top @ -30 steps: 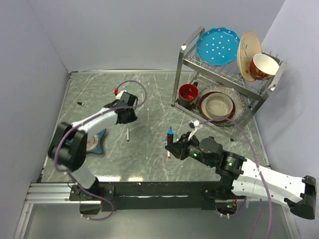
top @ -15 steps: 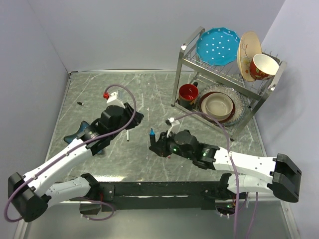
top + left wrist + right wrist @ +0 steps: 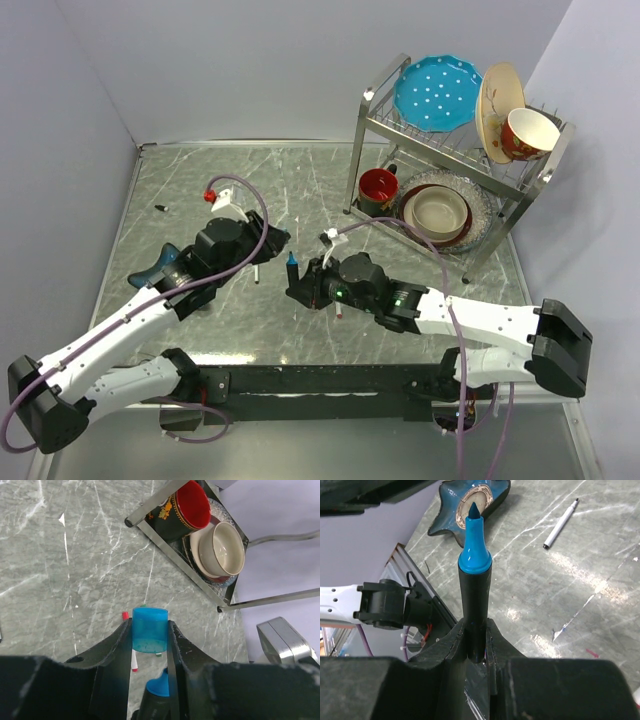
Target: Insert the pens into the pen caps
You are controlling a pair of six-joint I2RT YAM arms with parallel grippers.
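Gripping the blue cap in the left jaws and the blue-tipped marker in the right jaws, tip near the cap, above the counter. Not yet joined. Leaves that pairing, plus the thin white pen lying uncapped; the red and green ones seen capped.

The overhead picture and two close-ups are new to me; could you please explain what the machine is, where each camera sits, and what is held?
Two robot arms are bolted at a table's near edge. The overhead camera looks down on both; each close-up comes from a camera on one wrist. The left gripper pinches a blue cap; the right gripper holds a blue-tipped marker upright. On the table are a white pen, a blue star-shaped dish and a dish rack.
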